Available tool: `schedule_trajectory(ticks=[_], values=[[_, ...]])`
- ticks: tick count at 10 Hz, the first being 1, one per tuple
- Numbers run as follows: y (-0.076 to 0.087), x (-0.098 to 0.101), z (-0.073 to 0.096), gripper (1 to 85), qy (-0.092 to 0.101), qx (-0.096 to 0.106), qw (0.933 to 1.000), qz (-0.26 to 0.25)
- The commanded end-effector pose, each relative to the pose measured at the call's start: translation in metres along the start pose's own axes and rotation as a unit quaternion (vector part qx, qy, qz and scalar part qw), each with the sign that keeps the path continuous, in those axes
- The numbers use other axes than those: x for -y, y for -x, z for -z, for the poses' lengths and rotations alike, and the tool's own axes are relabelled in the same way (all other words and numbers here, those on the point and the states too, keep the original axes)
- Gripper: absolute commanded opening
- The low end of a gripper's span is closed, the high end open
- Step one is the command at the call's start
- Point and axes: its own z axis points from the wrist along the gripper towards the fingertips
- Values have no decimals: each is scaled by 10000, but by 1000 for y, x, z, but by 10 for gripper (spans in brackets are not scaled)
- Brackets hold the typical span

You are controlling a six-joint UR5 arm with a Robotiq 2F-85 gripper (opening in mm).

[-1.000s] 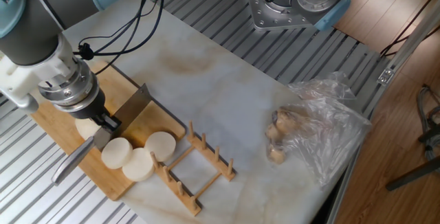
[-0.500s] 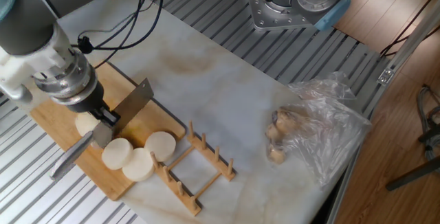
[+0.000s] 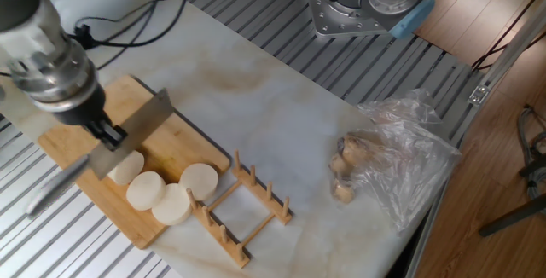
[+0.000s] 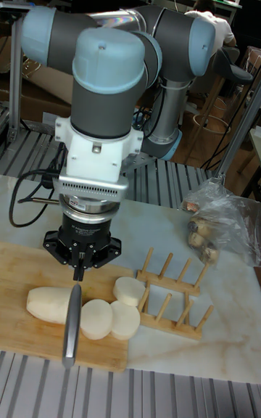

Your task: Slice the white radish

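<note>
1. The UR5 arm [image 4: 109,91] fills the upper half of the tall fixed view.
2. The wooden cutting board [image 3: 162,154] lies at the table's 8 o'clock corner in the fixed view.
3. A crumpled clear plastic bag [image 3: 409,154] with brownish lumps sits at 3 o'clock.
4. A wooden rack [image 3: 247,205] touches the board's 4 o'clock edge.
5. The knife [image 4: 70,316] hangs blade-down above the board.
6. The gripper [image 4: 77,271] is clenched on the knife.
7. The white radish [image 4: 49,304] stub lies on the board at 9 o'clock of the knife.
8. Three cut discs [image 4: 109,313] lie on the board between knife and rack.
</note>
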Motion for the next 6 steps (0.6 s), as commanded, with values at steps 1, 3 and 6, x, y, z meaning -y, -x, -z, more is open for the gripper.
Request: schedule_trajectory(ticks=[1,3,6], values=[[10,9,16,13,-51,193,9997,150],[15,12,10,13,-14,292,9990,334],[14,20,-2,13,-18,307,9985,449]])
